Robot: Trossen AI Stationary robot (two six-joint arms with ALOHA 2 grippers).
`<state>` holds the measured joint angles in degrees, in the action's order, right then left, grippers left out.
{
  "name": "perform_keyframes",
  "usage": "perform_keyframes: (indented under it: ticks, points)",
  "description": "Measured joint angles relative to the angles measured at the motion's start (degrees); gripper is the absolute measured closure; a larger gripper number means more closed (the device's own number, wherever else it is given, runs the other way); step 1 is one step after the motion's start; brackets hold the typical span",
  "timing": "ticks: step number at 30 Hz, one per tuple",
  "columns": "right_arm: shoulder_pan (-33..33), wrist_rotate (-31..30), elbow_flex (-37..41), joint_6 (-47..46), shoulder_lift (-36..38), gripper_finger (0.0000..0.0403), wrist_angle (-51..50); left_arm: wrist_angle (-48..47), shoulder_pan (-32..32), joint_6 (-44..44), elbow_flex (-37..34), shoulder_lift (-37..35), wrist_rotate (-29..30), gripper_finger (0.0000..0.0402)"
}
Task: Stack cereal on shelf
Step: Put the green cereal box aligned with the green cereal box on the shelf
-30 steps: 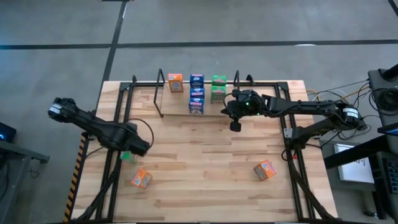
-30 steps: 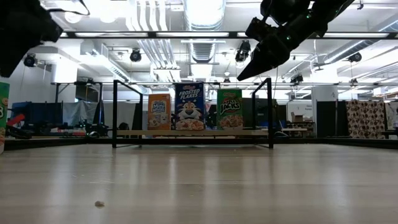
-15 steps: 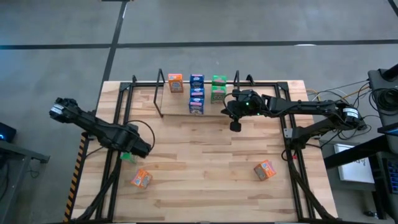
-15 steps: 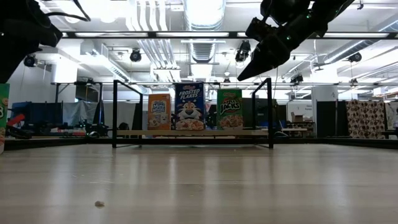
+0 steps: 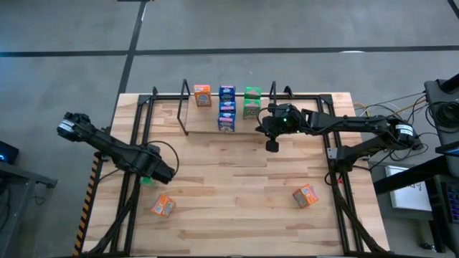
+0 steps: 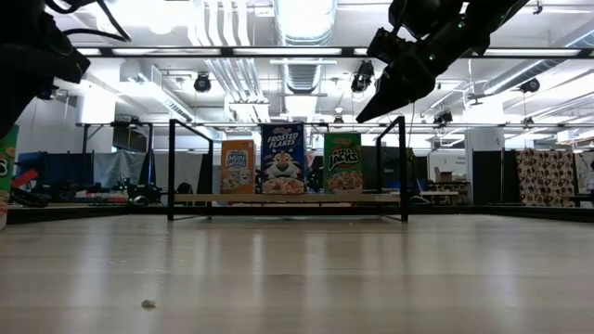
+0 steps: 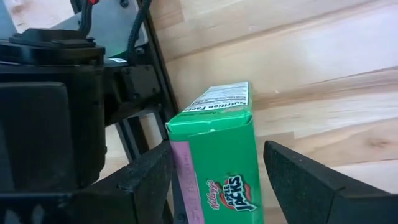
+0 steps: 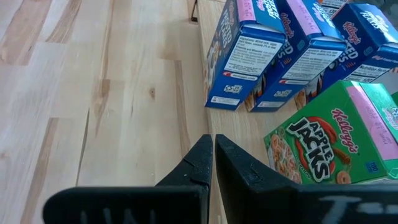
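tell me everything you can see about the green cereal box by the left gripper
The green box is a small cardboard carton printed "Apple Jacks", with a pink strip down one edge and a white printed panel on top. It stands between the open jaws of the left gripper, with a gap showing on one side; contact on the other is unclear. From above only a green sliver shows under the gripper, at the table's left edge.

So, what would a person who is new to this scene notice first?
Probably the colourful row of small orange, blue and green cardboard cereal boxes inside the black metal rod shelf at the table's far edge. The right gripper hangs shut beside them. The left gripper straddles a green cereal box near the left edge.
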<state>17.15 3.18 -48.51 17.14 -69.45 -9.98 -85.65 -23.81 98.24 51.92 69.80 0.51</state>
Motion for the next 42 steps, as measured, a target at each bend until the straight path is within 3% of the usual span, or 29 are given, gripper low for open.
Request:
perform_keyframes:
  ticks: [28, 37, 42]
  points:
    - [0.0, 0.0, 0.0, -0.1, 0.0, 0.0394, -0.1, 5.2, 0.0, -2.5, 0.1, 0.1, -0.1, 0.0173]
    - [0.0, 0.0, 0.0, -0.2, 0.0, 0.0394, -0.1, 5.8, 0.0, -2.4, 0.6, 0.1, -0.1, 0.0253]
    - [0.0, 0.0, 0.0, -0.2, 0.0, 0.0394, -0.4, 5.7, 0.0, -3.7, 2.5, 0.1, 0.0, 0.0272]
